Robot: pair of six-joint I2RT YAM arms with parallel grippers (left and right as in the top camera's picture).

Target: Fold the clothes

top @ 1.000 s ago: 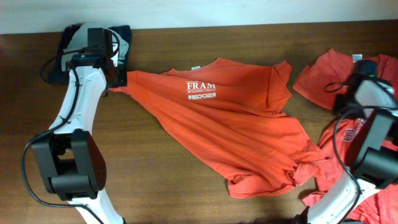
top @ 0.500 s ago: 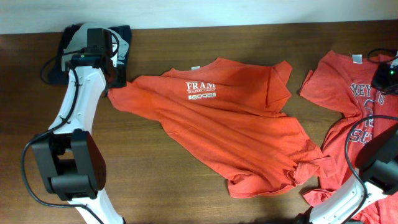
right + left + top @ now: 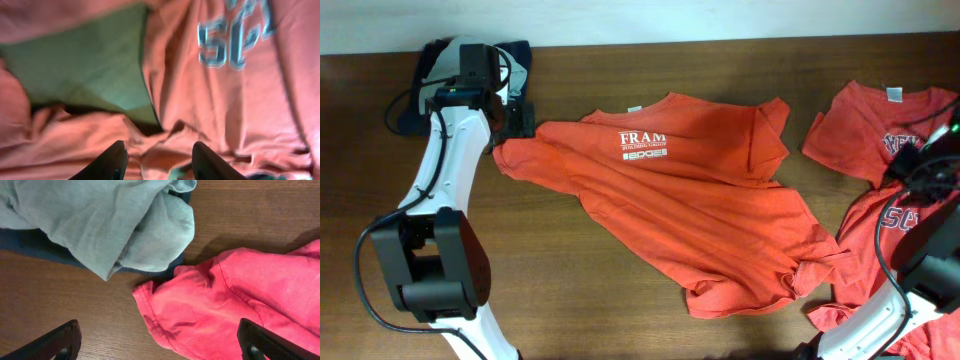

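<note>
The dark wooden table (image 3: 620, 305) runs up to a pale wall (image 3: 720, 15) at its far edge, and as far as I can judge only a dark blue cloth on it is folded yet. Closest to my bases, the hem (image 3: 750, 290) of the orange-red T-shirt with the small white chest logo (image 3: 700, 190) lies bunched and rumpled. From there the shirt spreads diagonally across the middle of the table, print up and creased.

Further on, its sleeve (image 3: 200, 305) lies on the wood under my left gripper (image 3: 160, 342), whose fingers stand wide apart with nothing between them. On my right side a second T-shirt (image 3: 875, 115) with large white-edged dark lettering (image 3: 235, 35) lies crumpled and runs partly out of view. My right gripper (image 3: 160, 160) hovers close over its folds, fingers parted and gripping nothing that I can see.

Farthest back, just beside the sleeve tip, a grey-green garment (image 3: 100, 220) sits heaped on the dark blue cloth (image 3: 30, 242). Whether it touches the sleeve I cannot tell.

I judge the work to be under way. The first shirt is laid out but needs smoothing before its sleeves and body are turned in. The second shirt is wholly left to do.
</note>
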